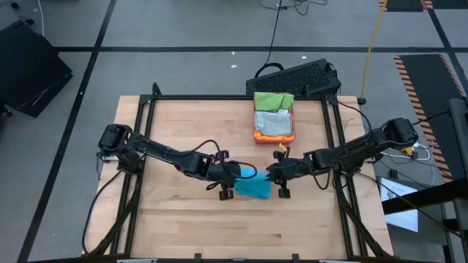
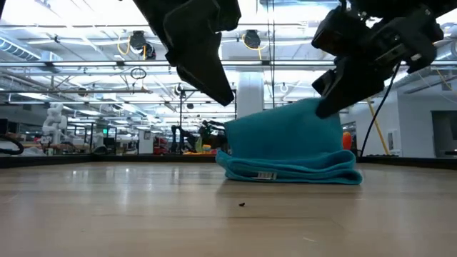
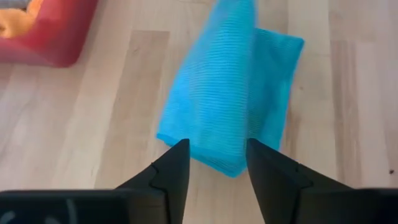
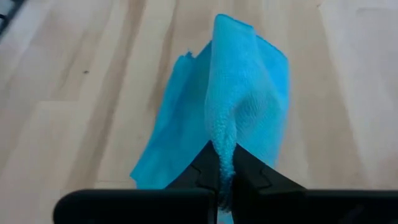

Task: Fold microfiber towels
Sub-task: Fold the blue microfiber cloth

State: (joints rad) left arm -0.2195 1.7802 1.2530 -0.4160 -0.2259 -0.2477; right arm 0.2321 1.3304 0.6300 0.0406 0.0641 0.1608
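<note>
From above, the left gripper [image 1: 232, 183] and right gripper [image 1: 276, 175] flank a blue towel [image 1: 254, 188] lying mid-table, while a red tray [image 1: 273, 136] farther back holds grey and green towels already folded, so by these signs the task is well advanced. At table height the blue towel [image 2: 289, 146] shows stacked layers with one edge lifted by the right gripper [image 2: 330, 107]. Seen from the wrists, the left fingers [image 3: 177, 171] stand apart and released, the cloth [image 3: 217, 102] free between them, whereas the right gripper [image 4: 225, 174] is clenched on the towel's [image 4: 239, 99] raised fold; this last fold remains to be laid down.
</note>
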